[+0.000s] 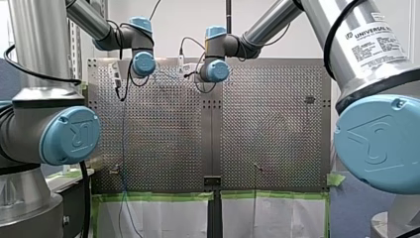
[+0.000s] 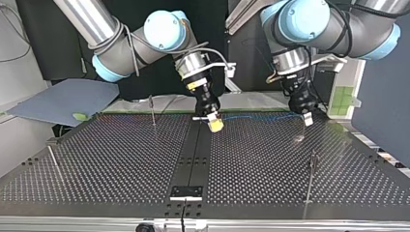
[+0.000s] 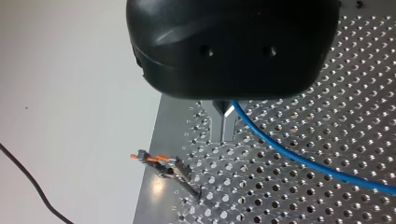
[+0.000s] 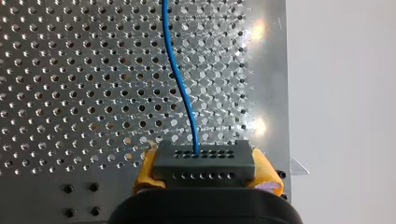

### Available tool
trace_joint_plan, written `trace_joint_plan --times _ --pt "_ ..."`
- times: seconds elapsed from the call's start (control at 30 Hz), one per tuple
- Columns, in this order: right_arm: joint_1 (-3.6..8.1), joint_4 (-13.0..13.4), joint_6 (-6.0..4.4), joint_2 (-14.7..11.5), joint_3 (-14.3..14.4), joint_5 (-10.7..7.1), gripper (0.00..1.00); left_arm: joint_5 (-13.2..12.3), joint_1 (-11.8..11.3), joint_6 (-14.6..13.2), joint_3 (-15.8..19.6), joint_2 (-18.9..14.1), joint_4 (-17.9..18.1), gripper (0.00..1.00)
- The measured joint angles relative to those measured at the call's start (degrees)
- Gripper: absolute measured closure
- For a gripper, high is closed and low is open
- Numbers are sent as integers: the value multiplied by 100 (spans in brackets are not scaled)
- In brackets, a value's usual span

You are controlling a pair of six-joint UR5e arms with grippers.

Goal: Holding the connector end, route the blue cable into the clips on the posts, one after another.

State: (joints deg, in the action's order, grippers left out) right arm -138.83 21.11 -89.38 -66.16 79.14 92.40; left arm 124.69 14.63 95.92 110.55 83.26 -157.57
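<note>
Evidently the blue cable (image 4: 180, 84) hangs just above the table (image 4: 70, 70) so it can be lowered into clips. It springs from the dark connector (image 4: 203, 161), which my right gripper (image 4: 205, 171) clamps between yellow pads. Away from the connector, my left gripper (image 3: 225, 125) has its metal fingers (image 3: 218, 127) closed around the cable as a guide. Farther from the connector stands an orange-clipped post (image 3: 163, 165), probably the first target
</note>
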Motion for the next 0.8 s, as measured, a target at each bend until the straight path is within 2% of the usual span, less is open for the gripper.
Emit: trace_joint_plan --times 0.2,0.5,0.8 --pt "-38 -74 -2 74 -188 0 100 -150 -139 -13 -77 3 -71 100" --pt "-120 -295 -2 116 -629 -11 100 -314 -380 -35 -270 8 -191 100" --pt "-196 -473 -113 399 -1106 -102 100 -483 -588 -47 -370 53 -255 100"
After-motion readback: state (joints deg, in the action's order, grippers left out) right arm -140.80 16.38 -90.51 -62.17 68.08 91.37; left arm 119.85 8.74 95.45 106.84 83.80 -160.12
